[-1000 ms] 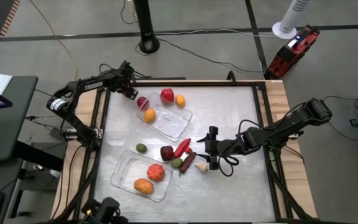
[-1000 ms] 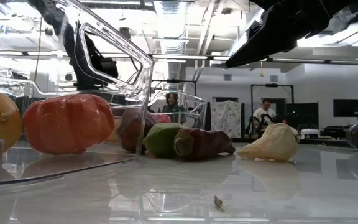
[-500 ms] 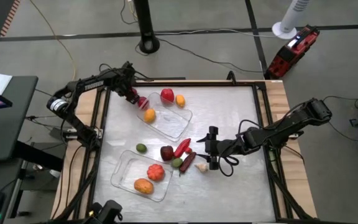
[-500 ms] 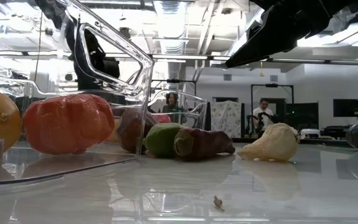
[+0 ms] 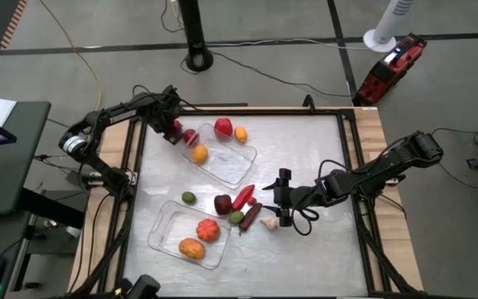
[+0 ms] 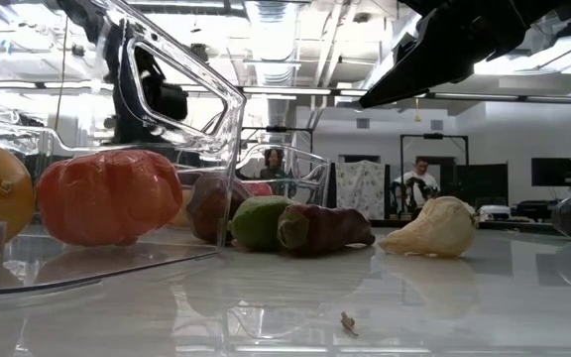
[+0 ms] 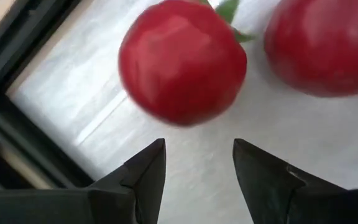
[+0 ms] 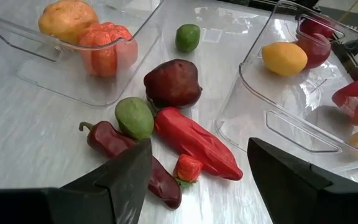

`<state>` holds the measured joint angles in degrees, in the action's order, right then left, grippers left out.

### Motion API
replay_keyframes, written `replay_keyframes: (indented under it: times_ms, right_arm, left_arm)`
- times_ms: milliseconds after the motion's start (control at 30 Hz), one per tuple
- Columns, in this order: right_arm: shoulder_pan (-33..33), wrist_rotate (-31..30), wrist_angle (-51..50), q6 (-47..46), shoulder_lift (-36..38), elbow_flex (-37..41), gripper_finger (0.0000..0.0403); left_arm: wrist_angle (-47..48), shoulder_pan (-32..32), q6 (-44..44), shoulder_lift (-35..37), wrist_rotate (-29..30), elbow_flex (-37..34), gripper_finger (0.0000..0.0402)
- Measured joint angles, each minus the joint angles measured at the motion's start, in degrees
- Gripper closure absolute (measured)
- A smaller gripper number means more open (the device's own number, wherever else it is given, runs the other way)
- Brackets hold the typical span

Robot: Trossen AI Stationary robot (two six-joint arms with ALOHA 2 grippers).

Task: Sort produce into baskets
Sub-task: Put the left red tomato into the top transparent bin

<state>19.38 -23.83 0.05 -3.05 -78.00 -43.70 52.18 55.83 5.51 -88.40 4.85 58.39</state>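
My left gripper (image 5: pixel 173 131) is open at the far left, by the far clear basket's (image 5: pixel 237 169) left corner. In its wrist view a red round fruit (image 7: pixel 182 59) with a green leaf lies just beyond the open fingertips (image 7: pixel 194 165), untouched, and a second red fruit (image 7: pixel 322 43) lies beside it. A dark red fruit (image 5: pixel 190 137) and a yellow one (image 5: pixel 199 154) lie at that basket. My right gripper (image 5: pixel 279 199) is open and empty, facing the loose pile: a red pepper (image 8: pixel 194 142), a maroon fruit (image 8: pixel 173 82), a green one (image 8: pixel 134 117), a dark chili (image 8: pixel 129 162) and a small strawberry (image 8: pixel 188 168).
The near basket (image 5: pixel 166 218) holds an orange-red ribbed piece (image 5: pixel 208 230) and a yellow-orange one (image 5: pixel 192 248). A lime (image 5: pixel 188 198) lies between the baskets and a whitish garlic (image 5: pixel 269 223) near my right gripper. A red fruit (image 5: pixel 222 127) and an orange one (image 5: pixel 240 133) lie behind the far basket.
My left gripper has moved a little toward the table's near edge, closer to the dark red fruit at the far basket's corner.
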Motion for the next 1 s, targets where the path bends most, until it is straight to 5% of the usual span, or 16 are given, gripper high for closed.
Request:
replay_keyframes:
  times_ms: [367, 700, 1000]
  right_arm:
    - [0.0, 0.0, 1.0, -0.2, 0.0, 0.0, 0.011]
    - [0.0, 0.0, 0.4, -0.5, 0.0, 0.0, 0.011]
    - [0.1, 0.1, 0.3, -0.6, 0.0, 0.0, 0.011]
  left_arm:
    - [-5.0, -0.5, -6.7, 9.7, 2.0, -0.4, 0.0183]
    - [-11.8, -2.3, -11.3, 6.7, 4.7, -0.5, 0.0048]
    - [-10.0, 0.5, -12.0, -1.1, 5.0, -0.5, 0.0029]
